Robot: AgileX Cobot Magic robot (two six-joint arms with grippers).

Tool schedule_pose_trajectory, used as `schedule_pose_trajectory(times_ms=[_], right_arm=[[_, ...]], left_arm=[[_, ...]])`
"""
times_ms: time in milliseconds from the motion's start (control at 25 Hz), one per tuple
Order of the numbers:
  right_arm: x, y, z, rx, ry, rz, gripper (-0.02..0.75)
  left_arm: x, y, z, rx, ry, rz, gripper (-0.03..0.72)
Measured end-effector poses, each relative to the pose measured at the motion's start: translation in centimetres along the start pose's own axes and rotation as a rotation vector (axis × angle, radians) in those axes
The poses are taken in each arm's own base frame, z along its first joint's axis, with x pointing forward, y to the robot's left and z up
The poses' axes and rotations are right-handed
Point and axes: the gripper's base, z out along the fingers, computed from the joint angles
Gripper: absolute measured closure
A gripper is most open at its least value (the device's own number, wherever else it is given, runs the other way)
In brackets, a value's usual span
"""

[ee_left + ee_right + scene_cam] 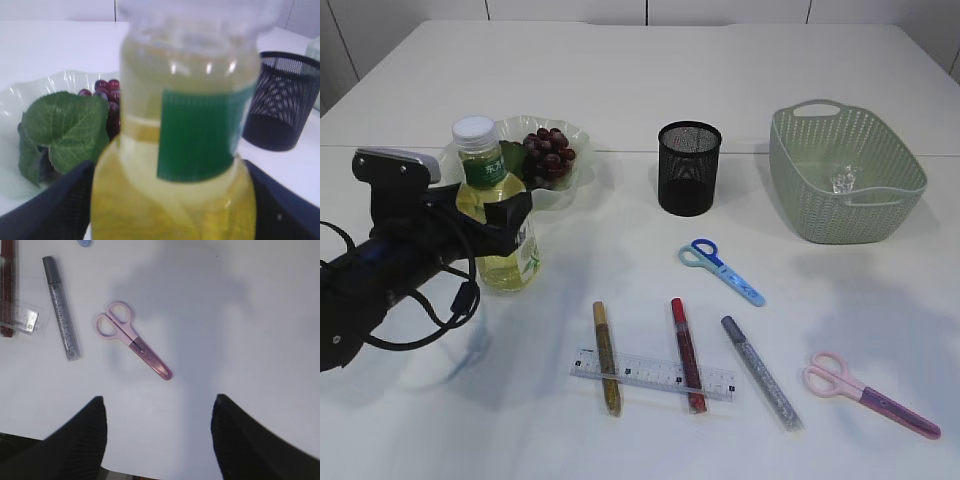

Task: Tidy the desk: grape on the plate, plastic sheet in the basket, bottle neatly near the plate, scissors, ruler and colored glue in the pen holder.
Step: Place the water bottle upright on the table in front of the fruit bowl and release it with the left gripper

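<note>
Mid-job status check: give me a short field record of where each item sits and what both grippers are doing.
grapes: on the plate, grapes
bottle: upright beside the plate, bottle
left gripper: left gripper around the bottle, fingers either side
right gripper: right gripper open, empty, above the pink scissors
basket: basket holds a clear crumpled piece
pen holder: pen holder, nothing seen sticking out
still on the table: blue scissors, ruler, three glue pens

Black left arm (380, 270), looped black cables, grey wrist camera (395, 160).

White table (640, 80): plate (582, 160), bottle (498, 210), pen holder (689, 168), basket (845, 172), scissors (722, 270), ruler (653, 374).
</note>
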Motion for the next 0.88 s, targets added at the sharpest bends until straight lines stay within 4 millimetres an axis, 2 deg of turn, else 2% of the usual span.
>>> schedule_pose_trajectory(times_ms=[360, 480, 640, 760, 880], right_arm=[[0.0, 0.0, 0.0, 0.0, 0.0, 0.0, 0.226], [0.0, 0.0, 0.0, -0.002, 0.0, 0.001, 0.226], [0.0, 0.1, 0.0, -0.014, 0.0, 0.006, 0.226], [0.0, 0.1, 0.0, -0.014, 0.0, 0.006, 0.226], [0.0, 0.2, 0.0, -0.025, 0.0, 0.01, 0.227]], left_arm=[[-6.4, -0.7, -1.3, 0.016, -0.184, 0.012, 0.064], [-8.6, -0.9, -2.2, 0.018, -0.222, 0.018, 0.089], [-10.9, -1.1, -3.5, 0.005, -0.177, 0.024, 0.126], [-12.6, -1.1, -4.8, -0.021, -0.129, 0.012, 0.181], [-13.6, -1.1, -6.3, -0.055, -0.018, -0.012, 0.224]])
